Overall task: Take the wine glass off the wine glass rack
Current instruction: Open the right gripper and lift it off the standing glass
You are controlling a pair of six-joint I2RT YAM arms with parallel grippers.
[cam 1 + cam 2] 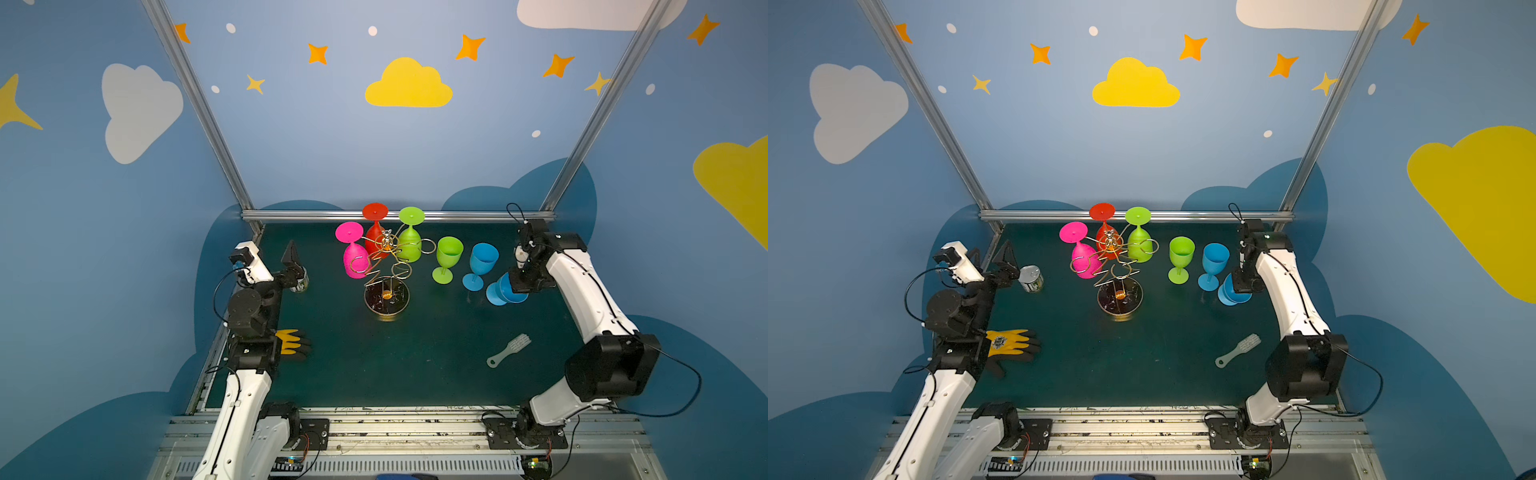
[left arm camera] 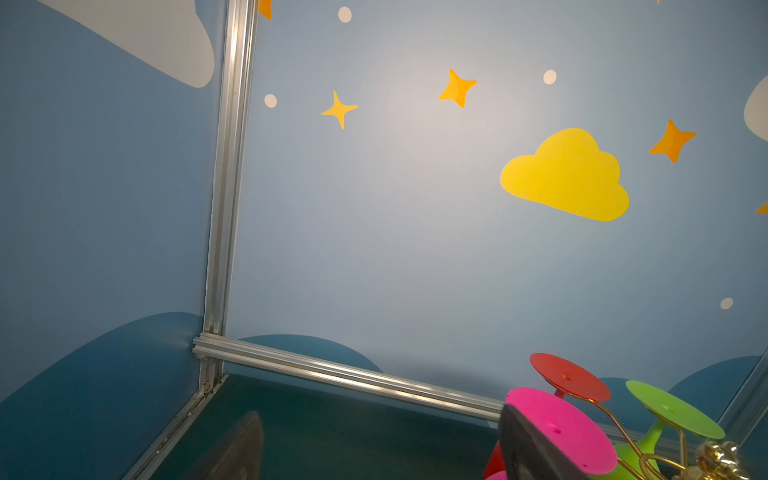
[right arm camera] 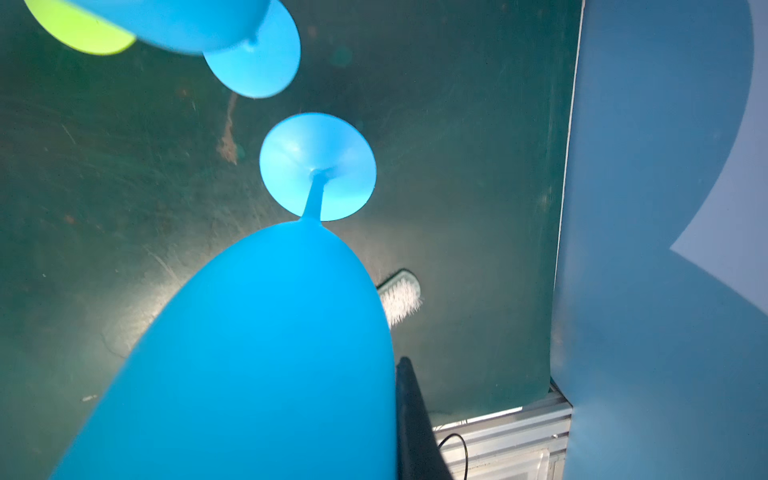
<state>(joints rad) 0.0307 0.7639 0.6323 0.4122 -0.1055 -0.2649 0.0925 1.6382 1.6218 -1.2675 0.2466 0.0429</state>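
Top views: gold wire wine glass rack point(image 1: 386, 266) carries hanging coloured glasses point(image 1: 354, 259); blue plastic wine glass point(image 1: 500, 293) tilts off-rack at right, its bowl pinched by right gripper point(image 1: 524, 282).
Left wrist: left gripper point(image 2: 386, 453) spread, empty.
Right wrist: that glass fills view.
Handling: probably light, stiff, slick; rim or stem grips best.

Robot lab test cell. Blue walls point(image 1: 332, 158) with painted clouds point(image 1: 408, 85), stars point(image 1: 318, 53); aluminium frame point(image 1: 988, 216) corner just beyond left hand point(image 1: 994, 257); dark green desk point(image 1: 395, 365); two white arms point(image 1: 245, 399) bolted to metal rail point(image 1: 407, 428) well behind hand; loose cables point(image 1: 681, 399).
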